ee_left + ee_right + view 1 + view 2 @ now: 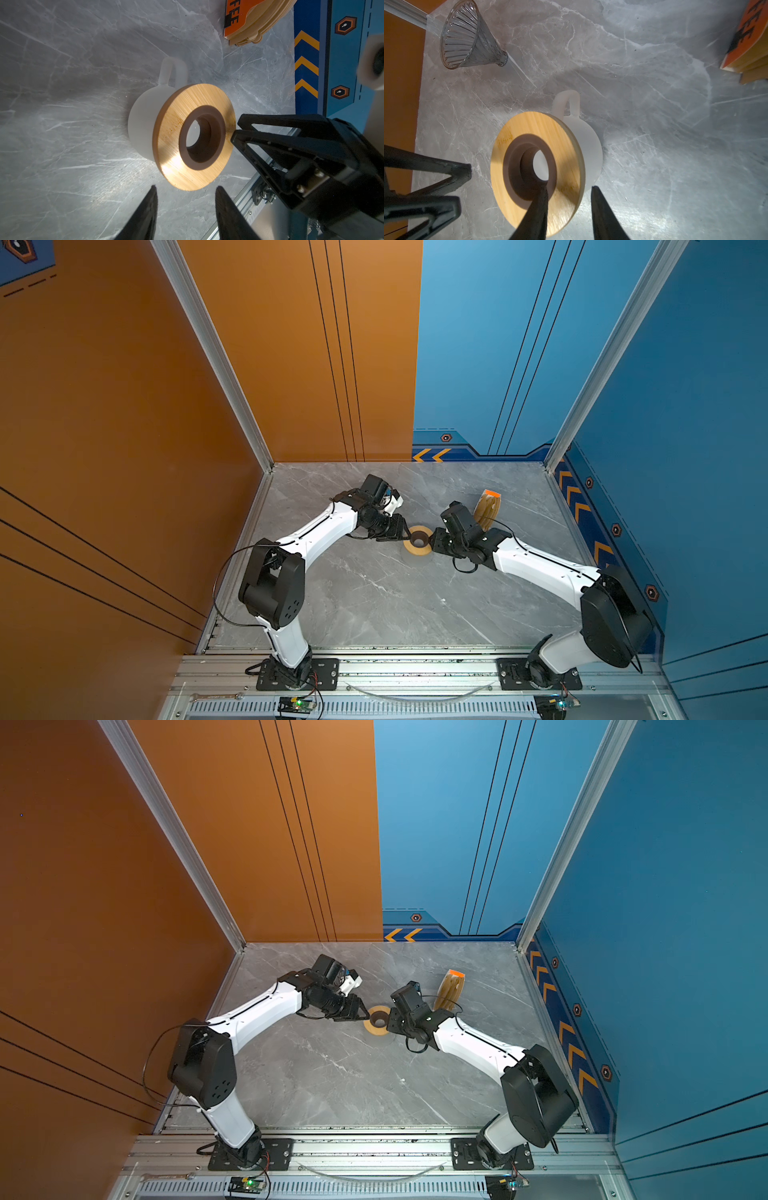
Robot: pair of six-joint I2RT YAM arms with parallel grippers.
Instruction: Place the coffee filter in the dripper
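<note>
dripper point(467, 35) on its side far left, stem inward | left gripper point(185, 187) nearer, half-open, empty | right gripper point(569, 186) same

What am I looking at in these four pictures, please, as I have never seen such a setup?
These are two white robot arms, each ending in a two-fingered gripper. Two pictures look down on the grey table from overhead; the other two come from cameras on the wrists. In the middle stands a translucent white jug with a wooden ring on top. The dripper, a clear ribbed funnel, lies on its side, seen only in the right wrist view. A stack of paper filters sits farther back on the right. I see no single loose filter. The left gripper and right gripper flank the ring, both open, holding nothing.
</note>
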